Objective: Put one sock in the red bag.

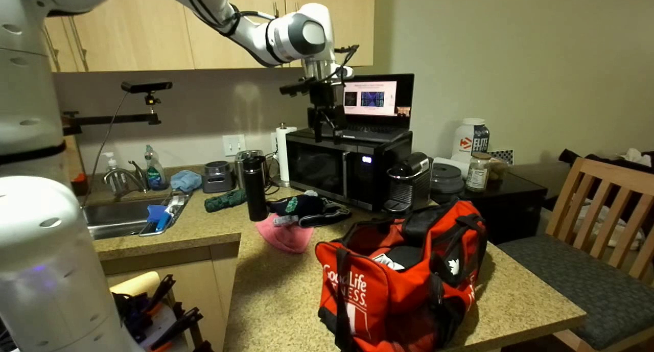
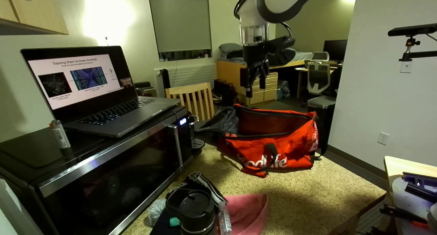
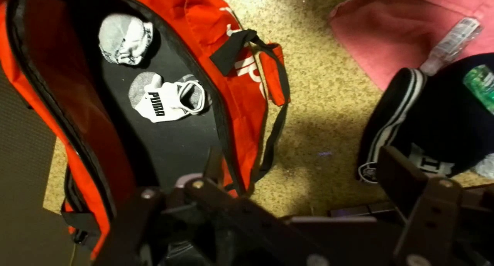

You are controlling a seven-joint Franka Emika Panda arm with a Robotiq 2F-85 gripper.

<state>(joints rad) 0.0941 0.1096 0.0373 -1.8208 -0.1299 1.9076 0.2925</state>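
Sock (image 3: pixel 169 102) (marked PUMA) lies inside the red bag (image 3: pixel 243 131).

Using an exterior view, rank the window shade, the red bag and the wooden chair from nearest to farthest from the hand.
1. Red bag: on the counter, lower than the hand.
2. Wooden chair: beyond the counter, left of the hand in the picture.
3. Window shade: deep in the background, upper left.

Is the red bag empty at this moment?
No, the wrist view shows a PUMA sock and a grey-and-white bundle lying inside the red bag.
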